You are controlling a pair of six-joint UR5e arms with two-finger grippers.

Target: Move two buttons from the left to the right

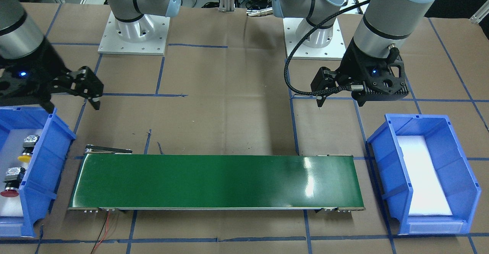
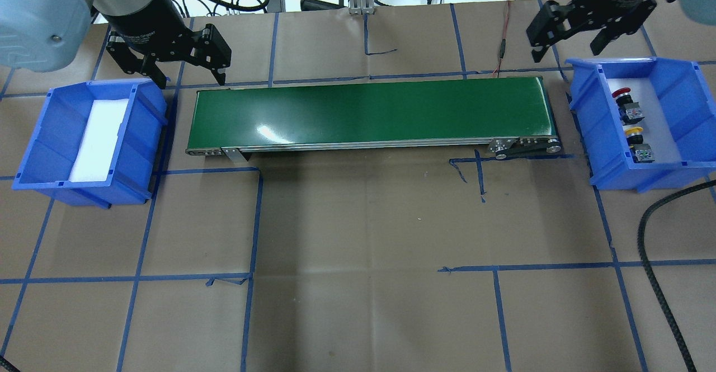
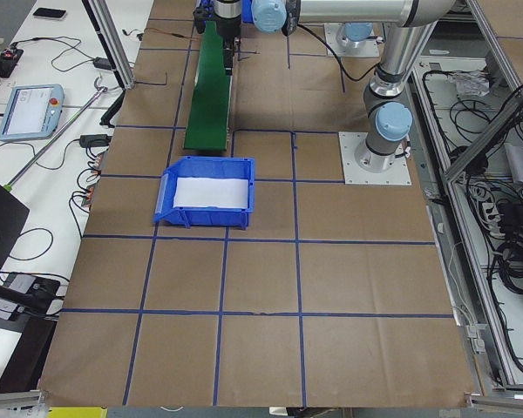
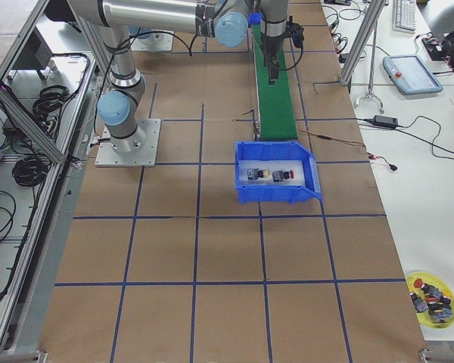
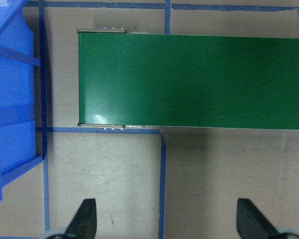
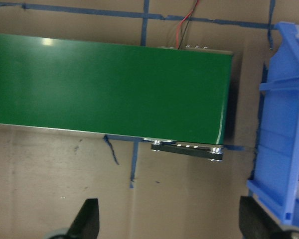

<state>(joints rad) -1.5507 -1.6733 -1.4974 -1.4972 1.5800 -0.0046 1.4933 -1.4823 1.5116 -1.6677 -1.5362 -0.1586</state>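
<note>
A long green conveyor belt is lying across the brown paper-covered bench, which is marked with a grid of blue tape. Just beyond the belt's right end, an open blue plastic bin with a white liner is sitting on the bench. It is holding the two buttons. The small red-capped push button with a black-grey body and the small yellow-capped push button with a similar body are lying on their sides on the liner. They are close together in a line, with their caps pointing the same way. Just beyond the belt's left end, a second open blue plastic bin is sitting with only its white liner showing inside. The left fingers are hanging above the bench near the belt's left end, on the robot's side of the belt. They are spread wide and gripping nothing. The right fingers are hanging near the belt's right end, likewise on the robot's side and beside the bin with the buttons. They are also spread wide with nothing between them.
</note>
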